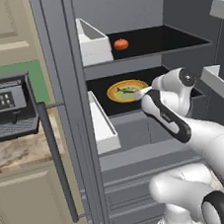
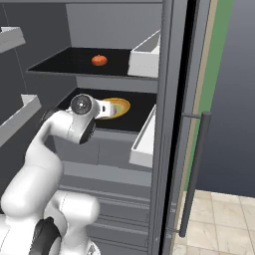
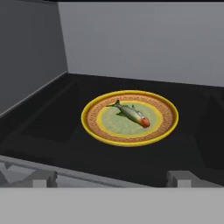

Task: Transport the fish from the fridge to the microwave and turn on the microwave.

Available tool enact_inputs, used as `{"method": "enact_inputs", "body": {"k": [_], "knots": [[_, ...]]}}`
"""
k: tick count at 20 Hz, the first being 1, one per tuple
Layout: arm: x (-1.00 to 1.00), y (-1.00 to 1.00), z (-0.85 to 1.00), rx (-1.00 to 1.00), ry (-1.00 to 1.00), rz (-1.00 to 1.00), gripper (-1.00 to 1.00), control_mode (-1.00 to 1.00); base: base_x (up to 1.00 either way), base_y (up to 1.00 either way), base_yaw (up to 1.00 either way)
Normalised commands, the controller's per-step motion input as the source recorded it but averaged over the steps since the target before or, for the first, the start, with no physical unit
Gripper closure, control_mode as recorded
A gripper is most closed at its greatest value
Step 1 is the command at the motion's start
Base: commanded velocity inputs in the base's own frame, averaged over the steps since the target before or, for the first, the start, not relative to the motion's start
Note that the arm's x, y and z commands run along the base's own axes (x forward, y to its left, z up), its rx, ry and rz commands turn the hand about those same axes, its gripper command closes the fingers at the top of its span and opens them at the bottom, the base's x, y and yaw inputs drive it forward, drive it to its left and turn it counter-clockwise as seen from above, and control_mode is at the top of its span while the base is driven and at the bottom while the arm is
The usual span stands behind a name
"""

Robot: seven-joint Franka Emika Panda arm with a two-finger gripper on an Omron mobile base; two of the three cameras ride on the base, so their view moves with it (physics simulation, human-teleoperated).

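Grey fridge (image 1: 63, 65) walls frame my left base view, its door swung open with white door bins (image 1: 91, 42) and a long dark bar handle (image 1: 58, 160). On the upper black shelf (image 1: 169, 37) I see a red tomato (image 1: 121, 44). On the lower shelf (image 1: 101, 93) sits a yellow plate (image 1: 126, 91) with the fish (image 1: 126, 90) lying on it. My arm reaches in toward that shelf, its hand just at the plate's right edge; from this side I cannot make out the fingers. Left of the fridge, a small black appliance (image 1: 6, 104) with a grey button panel stands on a marbled counter (image 1: 19, 152).

From the right base view, I see the same fridge, the tomato (image 2: 99, 60) above and the plate (image 2: 118, 106) below, partly hidden behind my wrist. A bin (image 2: 144, 142) hangs beside the lower shelf, and the handle (image 2: 194, 174) stands over a tiled floor (image 2: 219, 219).

Through the hand view, the plate (image 3: 130, 118) lies centred on the black shelf (image 3: 52, 144), and the fish (image 3: 130, 113), greenish-grey with a reddish end, rests diagonally in its middle. My gripper (image 3: 112, 178) has its two fingertips (image 3: 40, 179) spread wide at the bottom, short of the plate and holding nothing.
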Motion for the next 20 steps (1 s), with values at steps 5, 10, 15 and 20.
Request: {"method": "enact_inputs", "body": {"k": [5, 10, 15, 20], "knots": [[0.31, 0.00, 0.01, 0.00, 0.06, 0.00, -1.00, -1.00, 0.00, 0.00, 0.00], [0.16, -0.01, 0.07, 0.00, 0.05, 0.02, -1.00, -1.00, 0.00, 0.00, 0.00], [0.18, 0.00, -0.01, 0.00, 0.01, 0.03, -1.00, -1.00, 0.00, 0.00, 0.00], [0.23, 0.00, -0.09, -0.02, 0.03, 0.00, -1.00, -1.00, 0.00, 0.00, 0.00]]}}
